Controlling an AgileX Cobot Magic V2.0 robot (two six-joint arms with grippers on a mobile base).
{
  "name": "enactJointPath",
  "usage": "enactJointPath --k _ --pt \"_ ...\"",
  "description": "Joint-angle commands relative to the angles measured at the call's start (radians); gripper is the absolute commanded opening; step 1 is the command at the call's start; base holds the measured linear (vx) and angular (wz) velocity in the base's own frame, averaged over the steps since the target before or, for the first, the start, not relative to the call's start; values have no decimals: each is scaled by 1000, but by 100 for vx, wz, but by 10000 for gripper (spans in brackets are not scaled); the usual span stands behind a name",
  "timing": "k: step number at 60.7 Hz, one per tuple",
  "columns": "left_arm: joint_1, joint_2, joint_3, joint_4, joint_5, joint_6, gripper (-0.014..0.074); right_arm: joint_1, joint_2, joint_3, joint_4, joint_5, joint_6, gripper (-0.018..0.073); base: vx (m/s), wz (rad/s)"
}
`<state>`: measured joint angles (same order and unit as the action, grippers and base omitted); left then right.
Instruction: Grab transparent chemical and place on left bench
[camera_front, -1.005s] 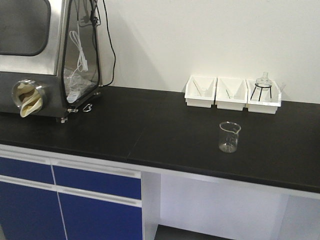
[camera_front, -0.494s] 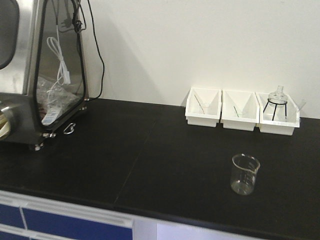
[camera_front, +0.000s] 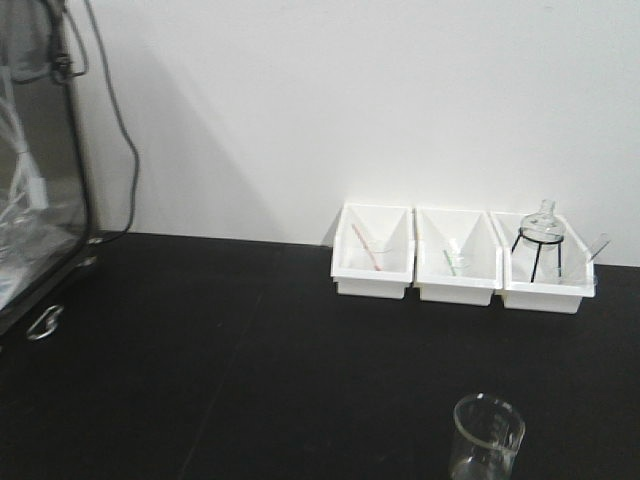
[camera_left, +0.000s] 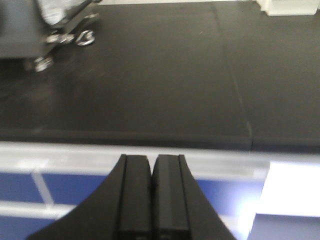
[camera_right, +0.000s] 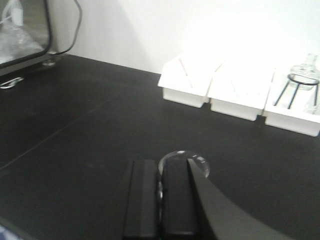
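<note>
Now you've rolled close to the bench (camera_front: 200, 350), so the transparent chemical (camera_front: 597, 245), leaning in the rightmost tray (camera_front: 545, 297), nears reach, with left gripper (camera_left: 151, 162) and right gripper (camera_right: 159, 172) both pinched closed, empty.

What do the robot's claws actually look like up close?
Both are matte black. The left gripper has two flat, rectangular fingers rising from a base that flares outward. The right gripper looks like the same build. No cables or markings show in these views.
</note>
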<state>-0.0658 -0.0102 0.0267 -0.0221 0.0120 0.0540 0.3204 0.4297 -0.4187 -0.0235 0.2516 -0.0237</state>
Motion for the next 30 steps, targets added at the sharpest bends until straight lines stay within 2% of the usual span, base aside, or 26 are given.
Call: enactJointPath --k 1,30 --pt "-2 -19 16 -1 -78 -8 -3 0 6 -31 -5 -79 -2 -3 36 -30" --pt "-2 -19 16 -1 -78 -8 -3 0 6 -31 -5 -79 -2 -3 29 -35"
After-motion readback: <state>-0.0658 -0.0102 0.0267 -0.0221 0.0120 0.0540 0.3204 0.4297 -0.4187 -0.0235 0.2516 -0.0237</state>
